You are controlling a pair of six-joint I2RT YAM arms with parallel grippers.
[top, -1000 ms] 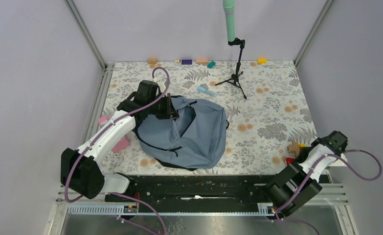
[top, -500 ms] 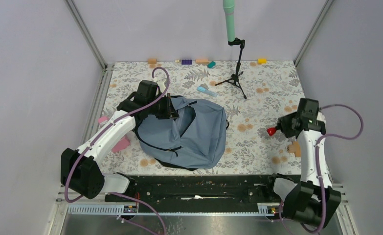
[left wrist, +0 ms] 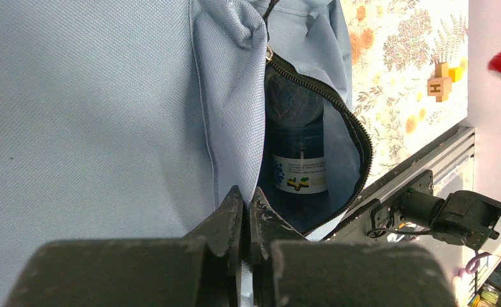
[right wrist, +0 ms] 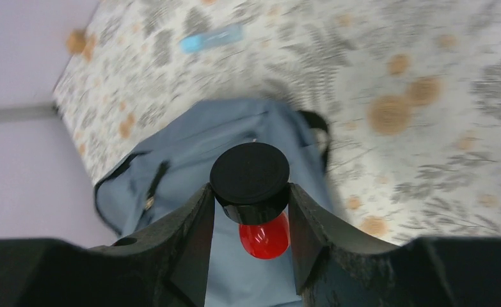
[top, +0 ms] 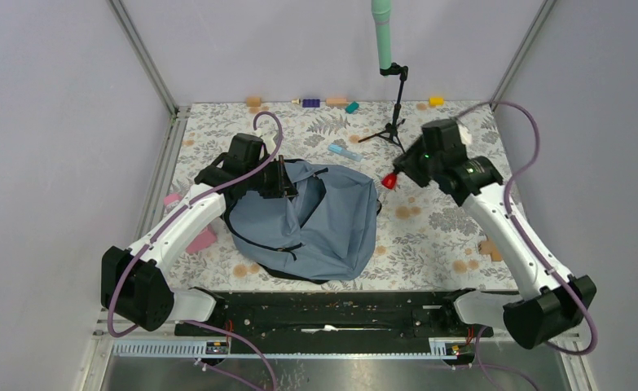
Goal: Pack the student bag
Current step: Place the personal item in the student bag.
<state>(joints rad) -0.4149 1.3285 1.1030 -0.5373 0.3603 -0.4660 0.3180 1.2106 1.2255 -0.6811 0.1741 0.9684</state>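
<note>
The student bag (top: 323, 220), grey-blue, lies left of the table's centre with its zipped mouth held open. My left gripper (top: 285, 181) is shut on the fabric rim of that mouth (left wrist: 246, 211). In the left wrist view, a dark bottle with a white label (left wrist: 299, 153) lies inside the bag (left wrist: 94, 115). My right gripper (top: 397, 175) hangs above the table just right of the bag, shut on a small red bottle (top: 389, 180). In the right wrist view its jaws (right wrist: 251, 198) clamp the black cap (right wrist: 249, 173), the red body (right wrist: 265, 235) hanging over the bag (right wrist: 171, 153).
A black tripod with a green pole (top: 394, 122) stands behind my right gripper. A blue tube (top: 345, 151) lies behind the bag. Small blocks (top: 323, 103) line the back edge, a pink thing (top: 204, 239) lies left of the bag and a wooden piece (top: 490, 247) at the right.
My right arm has swung from the near right corner up and leftward to just right of the bag, carrying the red bottle. The left arm and bag have not moved.
</note>
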